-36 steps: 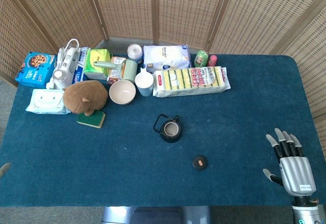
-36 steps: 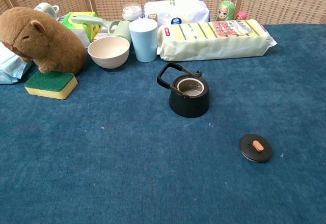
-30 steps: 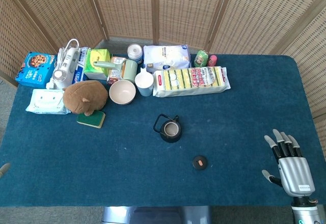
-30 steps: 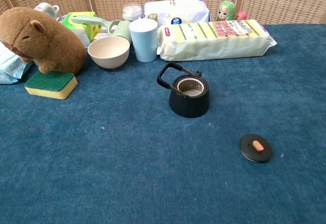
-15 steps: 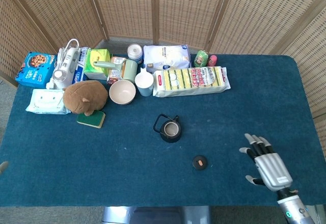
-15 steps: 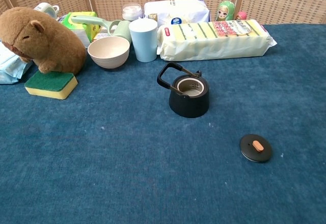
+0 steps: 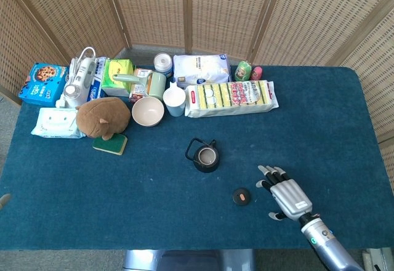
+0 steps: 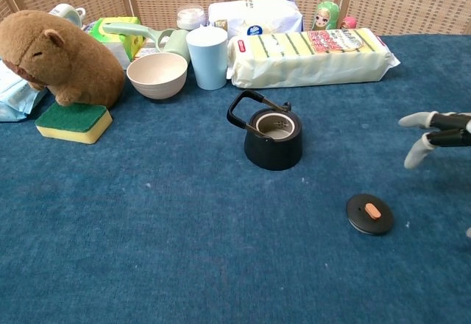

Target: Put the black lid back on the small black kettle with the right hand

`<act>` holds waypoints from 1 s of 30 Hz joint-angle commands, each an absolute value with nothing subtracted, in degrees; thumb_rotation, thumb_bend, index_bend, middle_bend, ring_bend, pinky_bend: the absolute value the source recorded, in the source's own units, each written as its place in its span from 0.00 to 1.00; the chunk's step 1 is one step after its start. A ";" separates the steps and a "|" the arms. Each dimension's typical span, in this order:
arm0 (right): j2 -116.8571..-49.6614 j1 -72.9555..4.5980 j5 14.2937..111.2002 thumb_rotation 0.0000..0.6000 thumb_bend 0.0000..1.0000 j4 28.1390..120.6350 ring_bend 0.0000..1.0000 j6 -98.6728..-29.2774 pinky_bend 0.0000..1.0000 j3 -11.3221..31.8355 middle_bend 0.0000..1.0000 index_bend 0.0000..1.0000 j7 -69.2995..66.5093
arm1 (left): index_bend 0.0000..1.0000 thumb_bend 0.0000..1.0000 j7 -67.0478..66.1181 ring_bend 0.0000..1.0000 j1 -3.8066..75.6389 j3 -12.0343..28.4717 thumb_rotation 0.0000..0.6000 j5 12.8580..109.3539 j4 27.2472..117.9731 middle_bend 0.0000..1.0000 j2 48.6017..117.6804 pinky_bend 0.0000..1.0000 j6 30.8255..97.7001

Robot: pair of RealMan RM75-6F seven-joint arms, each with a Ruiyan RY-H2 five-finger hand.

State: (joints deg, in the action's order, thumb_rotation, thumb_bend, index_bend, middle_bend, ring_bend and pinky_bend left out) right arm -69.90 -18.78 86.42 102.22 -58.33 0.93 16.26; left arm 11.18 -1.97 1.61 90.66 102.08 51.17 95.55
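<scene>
The small black kettle stands uncovered mid-table, its handle tipped to the left. The black lid, round with an orange knob, lies flat on the blue cloth to the kettle's front right. My right hand hovers open just right of the lid, fingers spread and pointing away from me, holding nothing. In the chest view only the fingertips of that hand enter from the right edge, above and right of the lid. A sliver of my left hand shows at the left edge of the head view.
A row of goods lines the far side: a sponge pack, a white bag, a blue cup, a cream bowl, a plush capybara over a green-yellow sponge, and boxes at the far left.
My right hand has moved left from the table's right edge toward the lid and now enters the chest view. Kettle and lid have not moved.
</scene>
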 commanded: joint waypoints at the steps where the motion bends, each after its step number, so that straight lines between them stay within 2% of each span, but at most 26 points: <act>1: -72.51 -18.96 84.89 1.00 0.05 101.51 0.00 -59.05 0.00 1.42 0.00 0.26 18.96 | 0.00 0.16 11.55 0.00 -2.14 1.52 1.00 90.84 102.01 0.00 51.06 0.11 95.81; 14: -78.56 -20.71 79.67 1.00 0.06 100.68 0.00 -58.02 0.00 1.94 0.00 0.26 23.80 | 0.00 0.16 11.94 0.00 -2.09 1.39 1.00 90.81 102.05 0.00 50.80 0.11 95.29; 30: -81.70 -22.76 75.30 1.00 0.06 98.81 0.00 -56.41 0.00 1.99 0.00 0.27 25.43 | 0.00 0.16 12.33 0.00 -2.24 1.38 1.00 90.59 102.25 0.00 50.58 0.11 95.23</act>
State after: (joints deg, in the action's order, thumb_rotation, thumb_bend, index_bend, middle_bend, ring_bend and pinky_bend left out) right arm -81.48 -22.54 75.70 98.86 -56.59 1.99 25.04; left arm 12.30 -2.23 1.37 90.61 102.25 50.59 95.23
